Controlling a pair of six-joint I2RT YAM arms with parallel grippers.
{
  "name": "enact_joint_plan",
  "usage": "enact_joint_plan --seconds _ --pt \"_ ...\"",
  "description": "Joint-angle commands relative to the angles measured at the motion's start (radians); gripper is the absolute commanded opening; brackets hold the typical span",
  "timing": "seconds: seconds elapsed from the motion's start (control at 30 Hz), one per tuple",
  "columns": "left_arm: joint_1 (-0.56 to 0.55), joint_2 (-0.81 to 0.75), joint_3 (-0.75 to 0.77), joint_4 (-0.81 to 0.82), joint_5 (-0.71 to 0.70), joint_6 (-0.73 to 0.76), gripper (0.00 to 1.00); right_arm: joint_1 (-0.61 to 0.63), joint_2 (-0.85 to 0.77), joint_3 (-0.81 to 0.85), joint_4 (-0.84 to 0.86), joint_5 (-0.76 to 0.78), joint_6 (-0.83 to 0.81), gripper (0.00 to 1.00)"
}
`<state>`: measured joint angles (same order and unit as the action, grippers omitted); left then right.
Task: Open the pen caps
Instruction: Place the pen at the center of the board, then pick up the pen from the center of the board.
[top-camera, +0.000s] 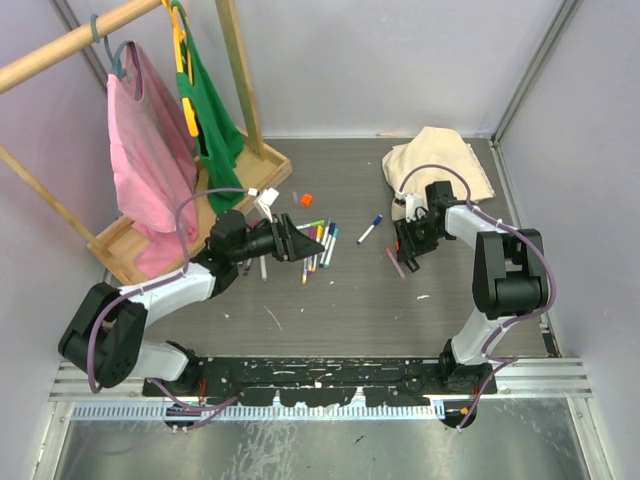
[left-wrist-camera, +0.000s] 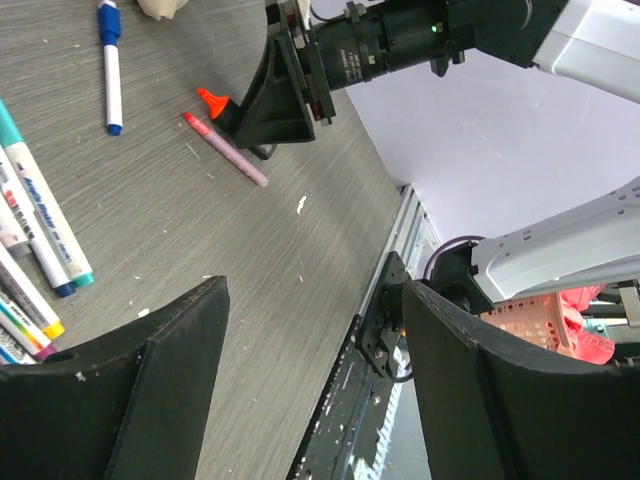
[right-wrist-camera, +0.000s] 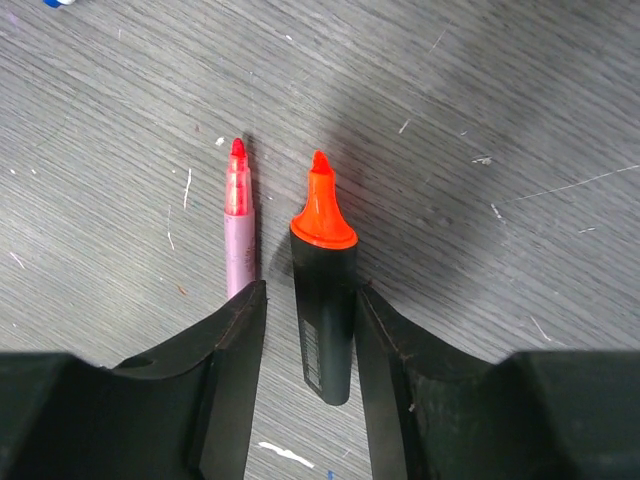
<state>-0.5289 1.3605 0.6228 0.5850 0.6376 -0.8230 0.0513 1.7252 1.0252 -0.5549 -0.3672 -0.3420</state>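
A stubby black highlighter with a bare orange tip lies on the table between the fingers of my right gripper. The gripper is open, with a gap showing on the highlighter's left side. Beside it lies an uncapped pink pen. A loose orange pen cap rests on the table further back. Several capped white pens lie in a heap, and my left gripper hovers open over them, nothing between its fingers. A blue-capped pen lies alone between the arms.
A wooden clothes rack with pink and green garments stands at the back left. A beige cloth lies at the back right behind the right gripper. The metal rail runs along the near edge.
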Motion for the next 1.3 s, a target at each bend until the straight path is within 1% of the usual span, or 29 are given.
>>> enact_joint_plan --seconds 0.0,0.17,0.23,0.33,0.43,0.5,0.57,0.6,0.67,0.77,0.8,0.83,0.93,1.0,1.03,1.1,1.13,1.17,1.27 --pt "-0.045 -0.06 0.0 0.027 -0.051 0.036 0.71 -0.011 -0.05 0.024 0.003 0.017 -0.008 0.49" --pt "-0.101 -0.083 -0.013 -0.037 -0.15 0.107 0.71 -0.018 -0.097 0.021 0.005 0.025 -0.014 0.58" --pt "-0.124 -0.131 -0.024 -0.076 -0.235 0.134 0.71 -0.021 -0.116 0.018 0.004 0.024 -0.015 0.61" --pt "-0.169 -0.152 -0.029 -0.133 -0.365 0.194 0.71 -0.025 -0.154 0.013 0.005 0.02 -0.02 0.63" --pt "-0.204 -0.153 -0.028 -0.149 -0.448 0.225 0.71 -0.031 -0.207 0.006 0.006 0.004 -0.027 0.63" --pt "-0.214 -0.15 -0.028 -0.151 -0.473 0.235 0.72 -0.035 -0.245 0.001 0.007 -0.02 -0.028 0.63" --pt "-0.215 -0.153 -0.043 -0.124 -0.503 0.234 0.72 -0.04 -0.284 -0.006 0.011 -0.049 -0.028 0.63" --pt "-0.215 -0.155 -0.063 -0.082 -0.519 0.228 0.72 -0.041 -0.305 -0.01 0.014 -0.064 -0.028 0.63" --pt "-0.214 -0.156 -0.109 0.014 -0.554 0.216 0.77 -0.047 -0.344 -0.017 0.023 -0.095 -0.029 0.63" --pt "-0.213 -0.137 -0.141 0.112 -0.56 0.21 0.86 -0.057 -0.405 -0.033 0.036 -0.147 -0.026 0.62" --pt "-0.211 -0.124 -0.137 0.122 -0.547 0.206 0.93 -0.061 -0.421 -0.036 0.041 -0.161 -0.023 0.63" --pt "-0.206 -0.104 -0.13 0.131 -0.525 0.202 0.96 -0.065 -0.437 -0.039 0.044 -0.174 -0.022 0.62" --pt "-0.188 -0.017 -0.084 0.154 -0.429 0.171 0.96 -0.071 -0.474 -0.044 0.05 -0.21 -0.02 0.62" --pt "-0.186 0.03 -0.052 0.148 -0.394 0.156 0.95 -0.074 -0.493 -0.047 0.053 -0.227 -0.018 0.62" --pt "-0.187 0.05 -0.031 0.126 -0.391 0.15 0.94 -0.075 -0.498 -0.048 0.053 -0.231 -0.017 0.62" --pt "-0.2 0.084 0.027 0.011 -0.428 0.159 0.92 -0.078 -0.506 -0.048 0.053 -0.238 -0.016 0.62" --pt "-0.216 0.099 0.068 -0.086 -0.467 0.185 0.92 -0.079 -0.509 -0.048 0.053 -0.239 -0.013 0.62" --pt "-0.241 0.111 0.106 -0.173 -0.52 0.242 0.92 -0.079 -0.511 -0.048 0.053 -0.241 -0.012 0.62" --pt "-0.313 0.154 0.195 -0.338 -0.657 0.34 0.92 -0.08 -0.517 -0.046 0.052 -0.242 -0.011 0.62"
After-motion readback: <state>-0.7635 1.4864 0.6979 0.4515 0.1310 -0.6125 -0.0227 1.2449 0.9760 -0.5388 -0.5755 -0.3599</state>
